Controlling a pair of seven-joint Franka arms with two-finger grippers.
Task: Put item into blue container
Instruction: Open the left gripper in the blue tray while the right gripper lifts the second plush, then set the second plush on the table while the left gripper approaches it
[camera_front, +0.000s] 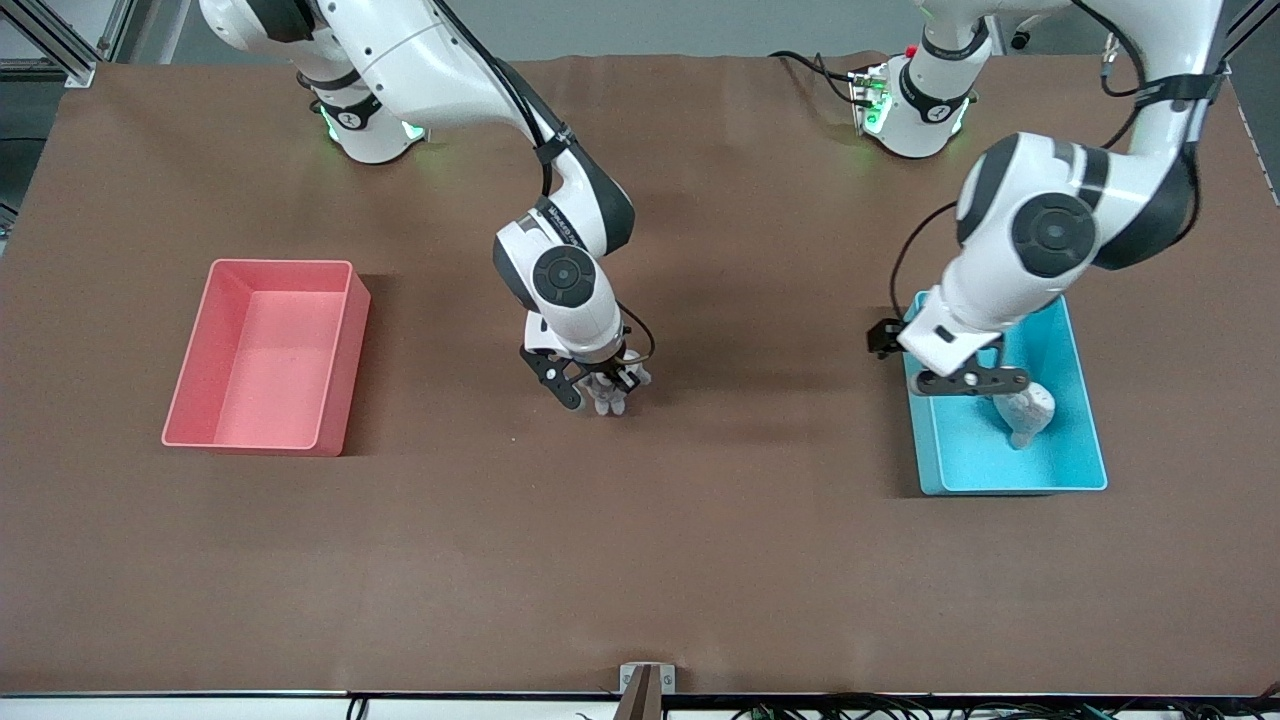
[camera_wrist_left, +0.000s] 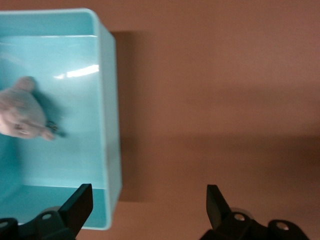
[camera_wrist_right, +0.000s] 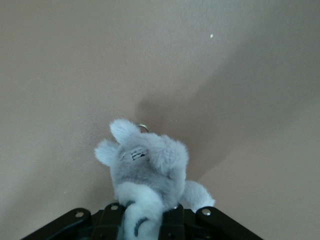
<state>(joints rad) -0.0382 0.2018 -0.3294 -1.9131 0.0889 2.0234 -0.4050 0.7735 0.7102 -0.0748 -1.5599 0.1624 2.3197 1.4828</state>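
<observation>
plush toy (camera_front: 1028, 415) in blue container (camera_front: 1085, 440) (pink bin (camera_front: 200, 400) well apart)

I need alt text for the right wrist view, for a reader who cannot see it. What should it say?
The right gripper is shut on a small grey plush toy, seen from just above. The toy's feet and a small metal ring point away from the camera, and under it there is only the plain brown table with the toy's shadow.

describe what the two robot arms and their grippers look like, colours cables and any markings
Both arms are glossy white with black joint bands and round dark grey joint caps. Black cables run along each. Their bases glow green. The left gripper and right gripper have black, angular fingers. Small lettering on the right arm's wrist is unreadable.
</observation>
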